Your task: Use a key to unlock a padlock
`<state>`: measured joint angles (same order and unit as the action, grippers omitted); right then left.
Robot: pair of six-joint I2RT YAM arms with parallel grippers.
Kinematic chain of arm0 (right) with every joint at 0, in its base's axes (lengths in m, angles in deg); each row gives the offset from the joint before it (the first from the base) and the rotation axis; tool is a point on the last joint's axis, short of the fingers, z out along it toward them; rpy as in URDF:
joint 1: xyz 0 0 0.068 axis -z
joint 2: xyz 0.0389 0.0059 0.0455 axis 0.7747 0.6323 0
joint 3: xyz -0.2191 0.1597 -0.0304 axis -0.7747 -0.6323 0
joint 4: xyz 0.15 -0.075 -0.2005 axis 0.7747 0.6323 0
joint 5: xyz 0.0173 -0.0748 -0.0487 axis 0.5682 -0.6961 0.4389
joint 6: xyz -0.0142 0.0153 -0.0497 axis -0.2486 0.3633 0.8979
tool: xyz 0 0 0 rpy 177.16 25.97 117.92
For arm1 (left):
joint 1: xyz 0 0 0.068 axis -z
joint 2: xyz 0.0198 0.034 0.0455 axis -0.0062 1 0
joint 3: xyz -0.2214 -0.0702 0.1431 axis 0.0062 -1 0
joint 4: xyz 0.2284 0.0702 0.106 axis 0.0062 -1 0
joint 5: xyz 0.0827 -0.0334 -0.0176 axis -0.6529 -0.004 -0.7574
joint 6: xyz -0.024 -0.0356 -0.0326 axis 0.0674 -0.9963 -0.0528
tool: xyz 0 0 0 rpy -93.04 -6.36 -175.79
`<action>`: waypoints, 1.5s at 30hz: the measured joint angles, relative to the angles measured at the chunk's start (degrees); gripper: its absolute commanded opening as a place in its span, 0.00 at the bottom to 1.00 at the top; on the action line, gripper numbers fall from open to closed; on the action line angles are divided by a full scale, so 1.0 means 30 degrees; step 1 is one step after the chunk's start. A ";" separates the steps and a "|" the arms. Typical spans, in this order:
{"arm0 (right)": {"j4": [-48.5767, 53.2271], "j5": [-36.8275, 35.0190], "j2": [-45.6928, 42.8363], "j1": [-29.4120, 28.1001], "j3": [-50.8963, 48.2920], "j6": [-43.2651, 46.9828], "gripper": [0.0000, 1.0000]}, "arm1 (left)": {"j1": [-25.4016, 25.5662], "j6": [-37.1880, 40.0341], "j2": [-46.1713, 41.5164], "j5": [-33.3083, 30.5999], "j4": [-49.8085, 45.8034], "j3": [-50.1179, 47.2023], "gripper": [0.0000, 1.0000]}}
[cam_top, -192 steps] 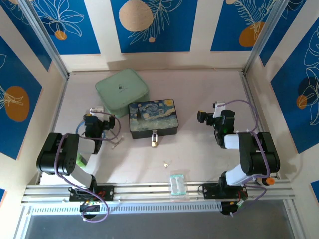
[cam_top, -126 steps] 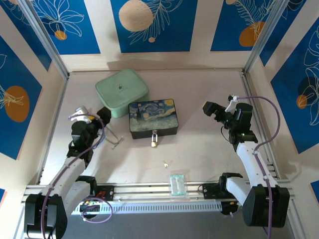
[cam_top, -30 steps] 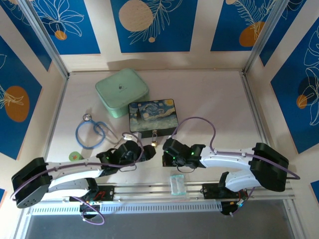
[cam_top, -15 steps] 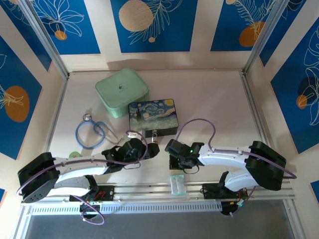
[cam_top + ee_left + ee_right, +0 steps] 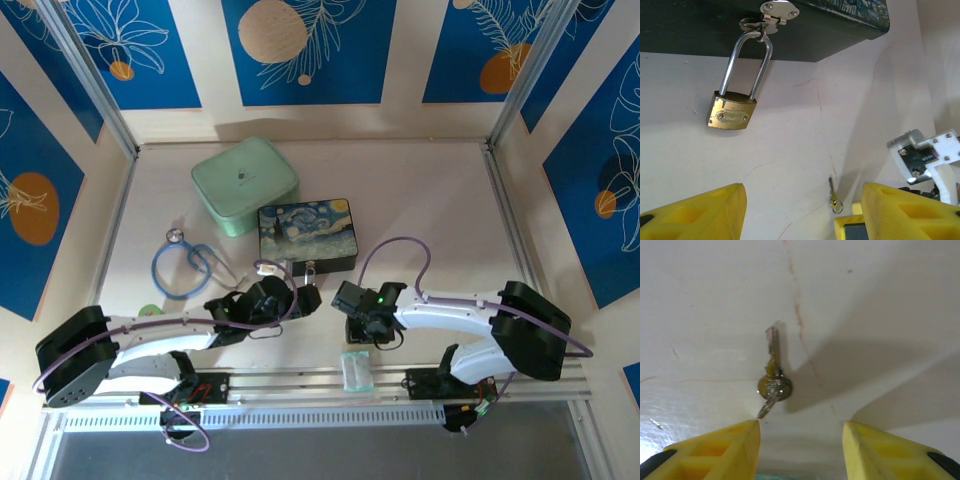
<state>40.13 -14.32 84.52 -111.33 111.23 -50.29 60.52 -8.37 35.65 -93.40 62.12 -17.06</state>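
1. Picking up the key [image 5: 774, 381] is the step in hand, by my reading. It lies flat on the desk [image 5: 430, 220], close to the near edge and about midway along it, and nothing holds it.
2. The right gripper [image 5: 801, 435] hangs low over the desk with its yellow fingers parted a moderate way and nothing between them. The key sits just ahead of the tips, round head nearest and blade pointing away.
3. To do this well, the gripper should ease forward and a little toward the finger on the left of the wrist view, since the key lies off centre that way. It should then sink until the tips meet the desk on either side of the head before closing. A thin, flat key may slide or tip out, so a slow squeeze across the head looks safest.
4. The padlock [image 5: 731, 114] hangs at the near side of the painted box [image 5: 305, 235]. Its shackle [image 5: 747, 65] is threaded through the clasp [image 5: 779, 9], both legs seated in the brass body.
5. The left gripper [image 5: 802, 205] faces the padlock, fingers wide apart and empty, short of the brass body.
6. Both arms reach low and long along the near edge, forearms almost level, converging in front of the box.
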 measured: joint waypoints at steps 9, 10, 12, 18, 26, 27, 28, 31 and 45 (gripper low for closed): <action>0.0481 -0.0903 0.0372 0.0153 0.0933 -0.0335 0.78 | 0.0000 0.0036 -0.0015 -0.0073 -0.0510 0.0036 0.64; 0.0532 -0.0954 0.0561 0.0211 0.1209 -0.0328 0.76 | 0.0000 0.0036 -0.0015 -0.0073 -0.0525 0.0036 0.64; 0.0503 -0.1042 0.0911 0.0240 0.1581 -0.0233 0.71 | 0.0000 0.0029 -0.0015 -0.0073 -0.0561 0.0036 0.64; 0.0328 -0.1494 0.1246 0.0240 0.1698 -0.0124 0.52 | 0.0000 0.0029 -0.0015 -0.0080 -0.0597 0.0036 0.64; 0.0117 -0.1829 0.1180 0.0044 0.1348 -0.0219 0.42 | 0.0000 0.0036 -0.0015 -0.0335 -0.0772 0.0036 0.64; 0.0117 -0.1858 0.1180 0.0044 0.1333 -0.0284 0.42 | 0.0000 0.0036 -0.0007 -0.0350 -0.0787 0.0058 0.64; 0.0073 -0.1887 0.1180 0.0044 0.1326 -0.0306 0.42 | 0.0000 0.0036 -0.0007 -0.0350 -0.0794 0.0087 0.64; -0.0168 -0.1894 0.1188 0.0007 0.1260 -0.0277 0.35 | 0.0000 0.0029 0.0087 -0.0350 -0.0794 0.0291 0.64; -0.0670 -0.1741 0.1785 -0.0714 0.1078 -0.0554 0.18 | 0.0000 0.0029 0.0211 -0.0364 -0.0794 0.0466 0.64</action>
<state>38.12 -19.54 89.88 -113.47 114.47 -51.95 60.52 -8.28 36.29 -94.49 59.73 -15.66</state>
